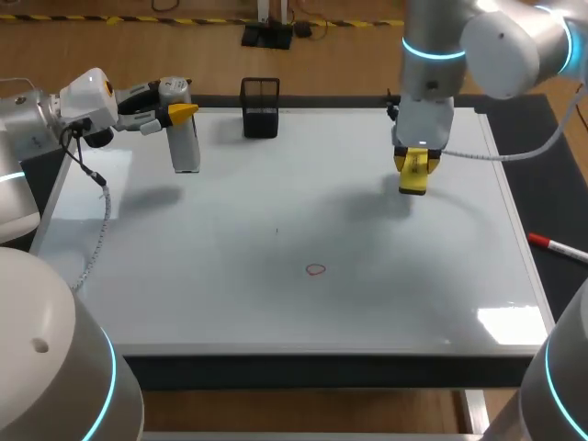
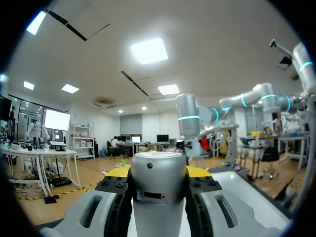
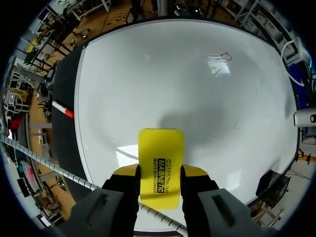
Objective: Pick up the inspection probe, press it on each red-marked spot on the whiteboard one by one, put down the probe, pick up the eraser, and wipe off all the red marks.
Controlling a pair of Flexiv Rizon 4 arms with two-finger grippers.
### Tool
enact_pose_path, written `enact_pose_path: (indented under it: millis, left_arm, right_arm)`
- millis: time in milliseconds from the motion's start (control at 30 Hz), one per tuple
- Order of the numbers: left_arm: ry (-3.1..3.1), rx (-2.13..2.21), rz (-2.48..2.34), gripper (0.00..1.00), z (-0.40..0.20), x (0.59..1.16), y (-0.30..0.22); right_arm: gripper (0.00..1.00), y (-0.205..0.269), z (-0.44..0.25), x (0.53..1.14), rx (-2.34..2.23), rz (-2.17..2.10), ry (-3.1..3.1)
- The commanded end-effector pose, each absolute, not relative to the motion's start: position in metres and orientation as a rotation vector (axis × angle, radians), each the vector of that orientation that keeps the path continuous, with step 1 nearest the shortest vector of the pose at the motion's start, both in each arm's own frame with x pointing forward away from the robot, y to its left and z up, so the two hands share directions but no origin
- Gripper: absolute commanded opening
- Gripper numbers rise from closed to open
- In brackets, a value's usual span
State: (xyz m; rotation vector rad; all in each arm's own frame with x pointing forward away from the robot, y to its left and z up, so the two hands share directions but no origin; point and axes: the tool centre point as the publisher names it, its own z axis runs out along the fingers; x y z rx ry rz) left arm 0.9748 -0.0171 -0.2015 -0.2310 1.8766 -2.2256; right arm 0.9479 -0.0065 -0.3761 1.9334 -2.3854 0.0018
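My left gripper (image 1: 180, 113) is shut on the grey cylindrical inspection probe (image 1: 185, 138), holding it upright above the whiteboard's far left part. In the left wrist view the probe (image 2: 158, 192) stands clamped between the fingers (image 2: 114, 174). My right gripper (image 1: 416, 163) is shut on the yellow eraser (image 1: 414, 175), raised over the far right part of the whiteboard (image 1: 294, 230). The right wrist view shows the eraser (image 3: 160, 167) between my yellow-tipped fingers (image 3: 124, 171) above the board (image 3: 173, 74). One small red circle mark (image 1: 316, 270) lies near the board's front middle, and the same red mark (image 3: 226, 56) shows in the right wrist view.
A black mesh holder (image 1: 260, 107) stands at the board's far edge. A red-capped marker (image 1: 557, 245) lies off the board on the dark mat at the right, and that marker (image 3: 62, 108) is in the right wrist view too. A tiny dark speck (image 1: 277, 231) sits mid-board.
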Motion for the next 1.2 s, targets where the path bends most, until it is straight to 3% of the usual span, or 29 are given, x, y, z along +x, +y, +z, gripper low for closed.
enact_pose_path:
  millis: [33,700,1200]
  left_arm:
    - [1.877,-0.232,-2.225,0.00,-0.200,0.974,-0.017]
    - [1.877,-0.222,-2.229,0.00,-0.201,0.972,-0.019]
    - [1.981,0.043,-2.347,0.00,-0.196,0.905,-0.091]
  right_arm:
    - [0.00,-0.007,-0.375,0.949,1.933,0.005,-2.381]
    - [0.00,-0.007,-0.375,0.949,1.933,0.005,-2.381]
    - [0.00,-0.007,-0.375,0.949,1.933,0.005,-2.381]
